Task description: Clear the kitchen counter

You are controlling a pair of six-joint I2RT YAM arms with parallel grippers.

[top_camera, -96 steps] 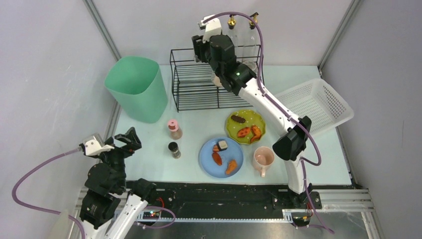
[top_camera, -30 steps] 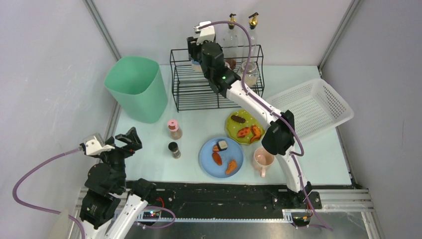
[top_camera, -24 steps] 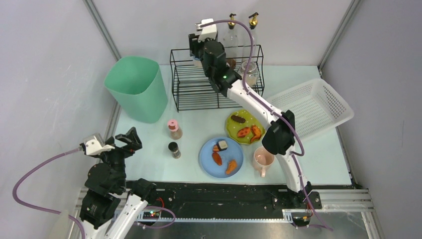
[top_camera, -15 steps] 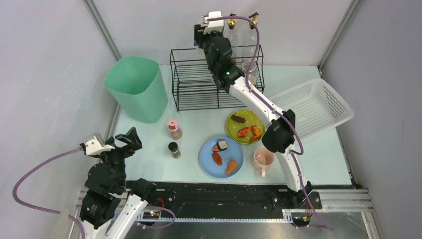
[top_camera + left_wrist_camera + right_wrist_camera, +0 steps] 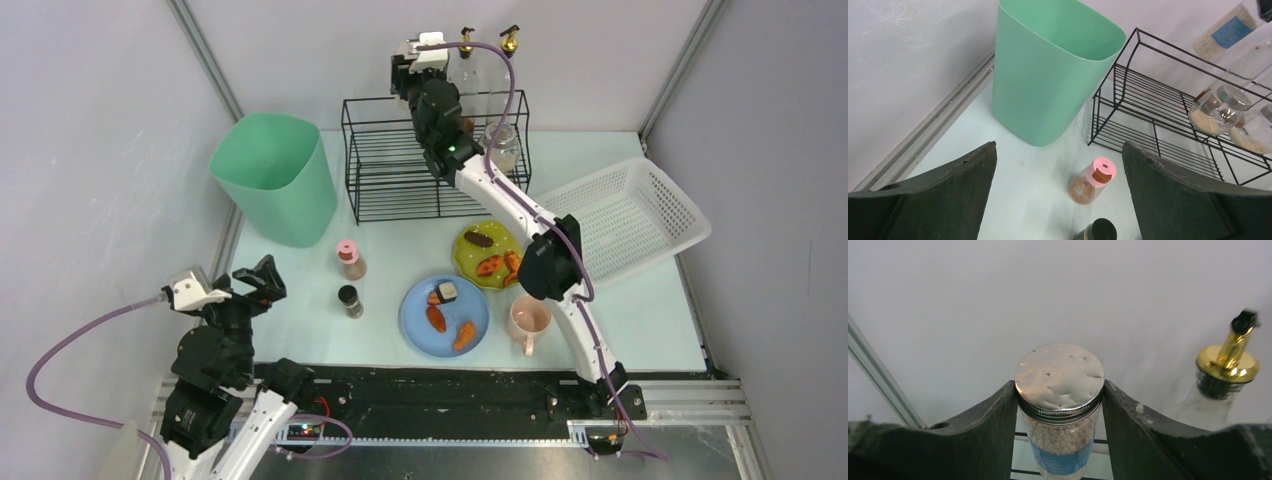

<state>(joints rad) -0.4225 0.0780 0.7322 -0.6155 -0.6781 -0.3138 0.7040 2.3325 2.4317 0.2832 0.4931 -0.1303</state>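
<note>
Over the back of the kitchen counter, high against the rear wall: my right gripper is clamped on a tall jar, one finger each side, just under its dimpled metal lid. The jar is upright, with small white beads inside and a blue label. A gold-spouted bottle stands close by. The black wire rack sits below.

Near left corner: my left gripper hangs above the counter, fingers wide apart, nothing between them. Below it are a pink-capped shaker and a dark-lidded shaker, near each other. The green bin is beyond them.

Counter middle: blue plate, green plate, pink mug. The white basket sits tilted at the right edge.
</note>
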